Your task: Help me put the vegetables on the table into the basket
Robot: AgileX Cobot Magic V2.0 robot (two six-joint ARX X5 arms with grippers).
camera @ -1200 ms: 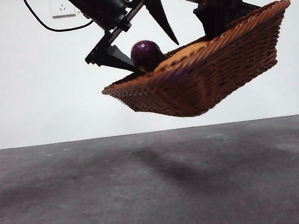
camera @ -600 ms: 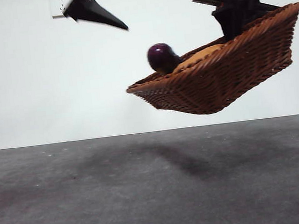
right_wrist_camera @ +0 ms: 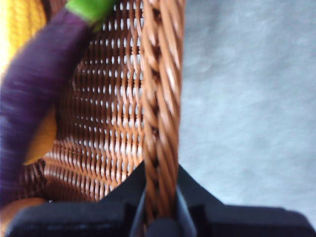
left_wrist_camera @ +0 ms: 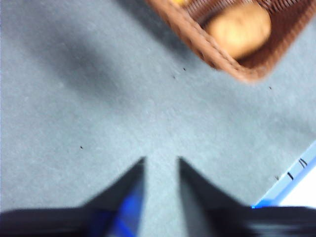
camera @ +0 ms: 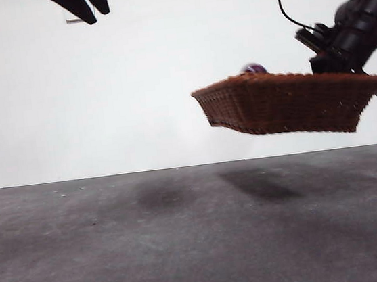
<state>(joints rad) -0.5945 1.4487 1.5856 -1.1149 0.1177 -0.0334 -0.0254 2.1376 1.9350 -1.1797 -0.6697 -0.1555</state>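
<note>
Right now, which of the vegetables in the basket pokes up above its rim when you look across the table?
The eggplant: its purple top alone shows over the basket rim. The corn and potato show only in the wrist views.

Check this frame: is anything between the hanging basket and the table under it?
Nothing. In the front view the basket, held by the right gripper, hangs over bare table; only shadows lie beneath.

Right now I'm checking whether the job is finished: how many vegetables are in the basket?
3, all inside the basket that the right hand holds in the air by its rim: the potato, the eggplant and the corn beside it.
</note>
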